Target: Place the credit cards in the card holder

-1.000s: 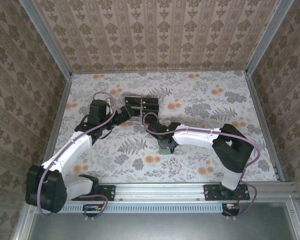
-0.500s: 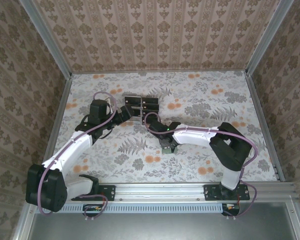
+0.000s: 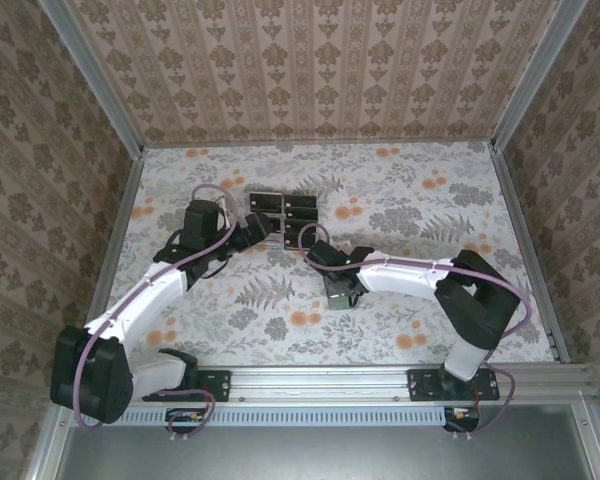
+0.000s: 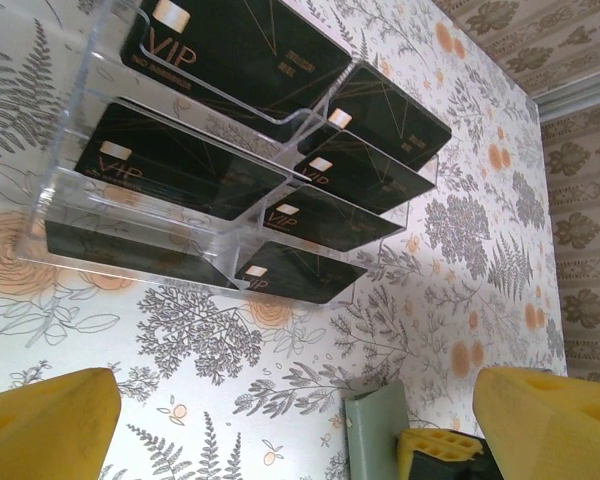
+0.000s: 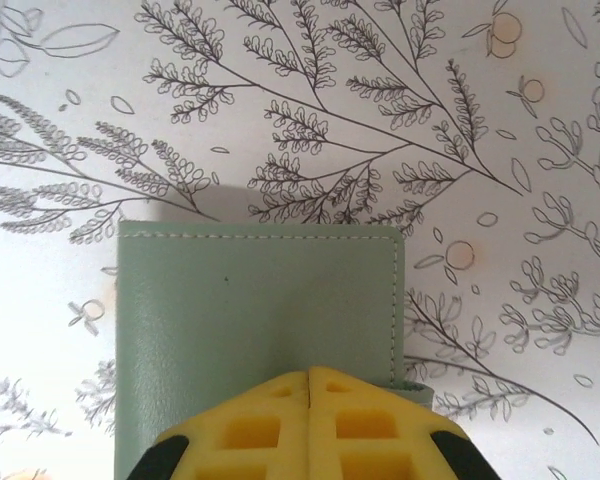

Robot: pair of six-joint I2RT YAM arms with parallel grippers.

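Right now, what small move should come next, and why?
Probably lift the green card holder with the right gripper and bring it to the open left gripper. The cards sit in the rack's slots, the left jaws hold nothing, and the shut right gripper is on the green card holder.

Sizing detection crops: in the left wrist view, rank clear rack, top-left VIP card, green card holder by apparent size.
1. clear rack
2. top-left VIP card
3. card holder, cut off by the frame edge, so unsure.
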